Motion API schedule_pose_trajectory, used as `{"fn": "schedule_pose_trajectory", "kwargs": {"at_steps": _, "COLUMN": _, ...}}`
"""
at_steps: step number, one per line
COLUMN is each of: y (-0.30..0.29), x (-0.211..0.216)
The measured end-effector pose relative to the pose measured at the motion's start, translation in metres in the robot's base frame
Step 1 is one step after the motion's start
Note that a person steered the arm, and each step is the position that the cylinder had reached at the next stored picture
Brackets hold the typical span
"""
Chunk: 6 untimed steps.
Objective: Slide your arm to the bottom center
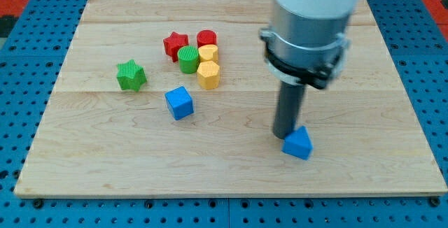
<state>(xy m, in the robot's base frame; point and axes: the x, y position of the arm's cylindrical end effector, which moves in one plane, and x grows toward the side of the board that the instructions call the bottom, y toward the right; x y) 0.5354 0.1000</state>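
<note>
Board [105, 165]: carries 8 blocks and my tip.
Cluster: 5 blocks packed together, left of centre toward the view's top.
Red star [175, 45]: the cluster's left edge.
Red cylinder [206, 38]: the cluster's top right.
Green cylinder [187, 59]: just below both red blocks.
Upper yellow block [209, 53]: between the red cylinder and the yellow hexagon [208, 75].
Green star [131, 75]: alone, left of the cluster.
Blue cube [179, 103]: below the cluster, apart from it.
Blue triangular block [298, 144]: right of centre, near the view's bottom.
My tip [284, 135]: against the triangular block's upper left side, well apart from the other 7 blocks.
</note>
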Motion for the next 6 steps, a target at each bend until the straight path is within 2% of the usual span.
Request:
{"fn": "schedule_pose_trajectory", "kwargs": {"at_steps": 2, "y": 0.002, "x": 0.046}}
{"fn": "schedule_pose_trajectory", "kwargs": {"at_steps": 3, "y": 0.033, "x": 0.040}}
{"fn": "schedule_pose_trajectory", "kwargs": {"at_steps": 4, "y": -0.025, "x": 0.053}}
{"fn": "schedule_pose_trajectory", "kwargs": {"at_steps": 5, "y": -0.134, "x": 0.053}}
{"fn": "schedule_pose_trajectory", "kwargs": {"at_steps": 6, "y": -0.188, "x": 0.001}}
